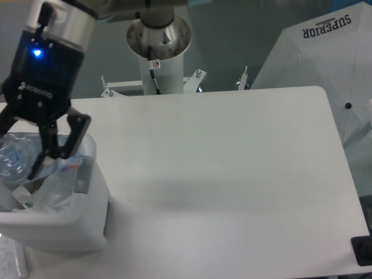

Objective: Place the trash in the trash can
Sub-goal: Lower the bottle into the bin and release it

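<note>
The trash can [64, 229], a boxy white bin with a grey tab [84, 174] on its right side, stands at the table's front left corner. My gripper [20, 160] hangs over its opening, shut on the clear plastic bottle [13, 160], which I see end-on between the black fingers [47, 146]. The bottle sits just above the bin's inside, toward its left part. Beneath it in the bin lies the translucent white plastic bag [53, 192], crumpled, with a bit of green showing [27, 204]. The gripper's left finger is cut off by the frame edge.
The arm's base column [158, 43] stands behind the table's back edge. A white canopy marked SUPERIOR [325, 52] rises at the back right. A black object [361, 250] sits at the front right corner. A pale flat item [11, 261] lies in front of the bin.
</note>
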